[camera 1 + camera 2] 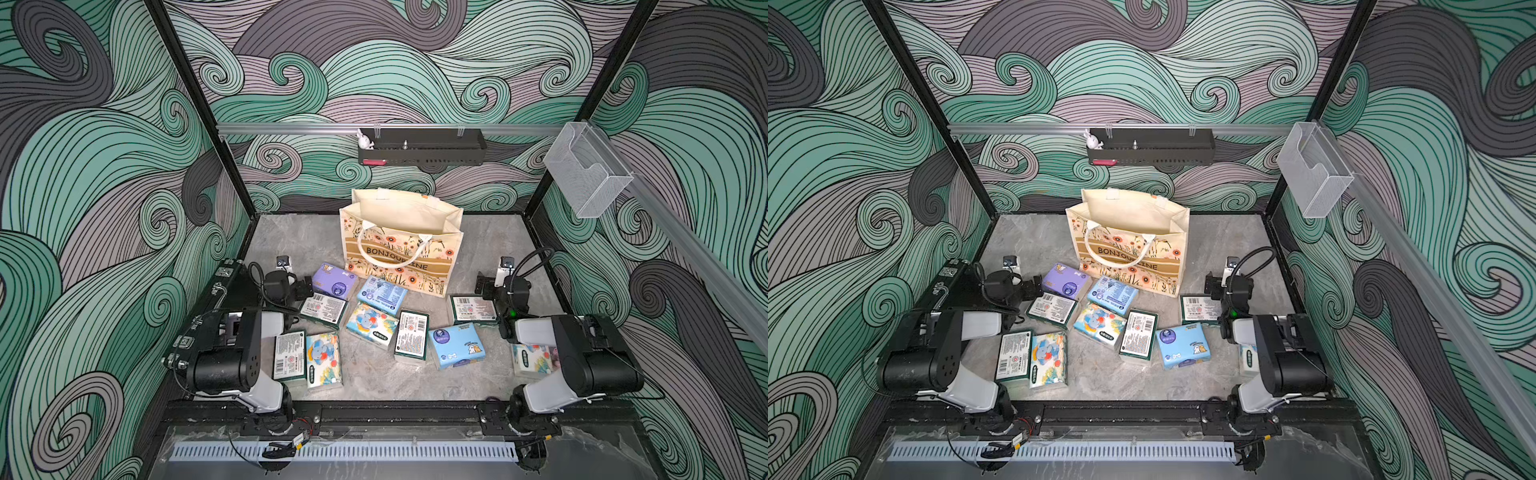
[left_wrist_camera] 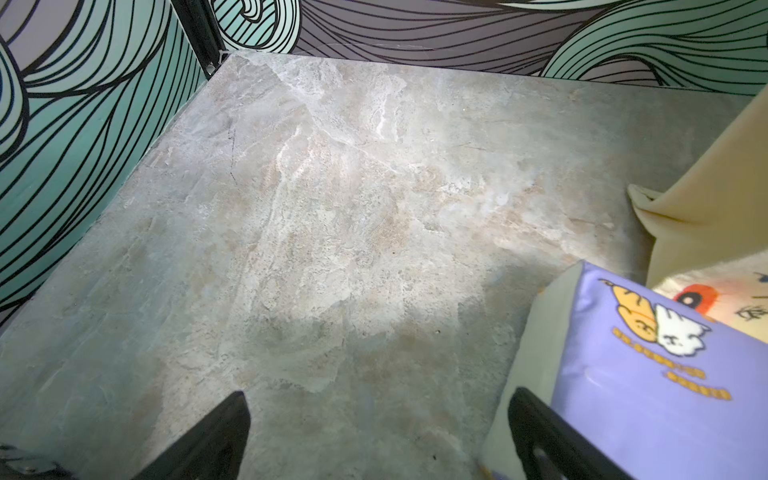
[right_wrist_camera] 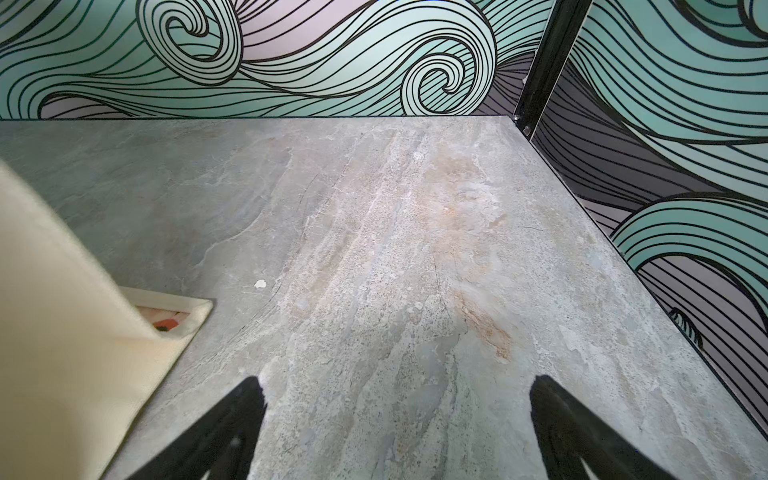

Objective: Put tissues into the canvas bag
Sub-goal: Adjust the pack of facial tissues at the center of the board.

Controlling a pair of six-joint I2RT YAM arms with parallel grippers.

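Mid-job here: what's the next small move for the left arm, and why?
Probably slide the left gripper sideways over the purple pack: its jaws stand open and empty, and the pack lies just beside them, close to the canvas bag.

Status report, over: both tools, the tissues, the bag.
Left tool open, empty, beside purple pack. Right tool open, empty, over bare table. Tissue packs loose on table before canvas bag, none visible inside. Bag upright, mouth open.
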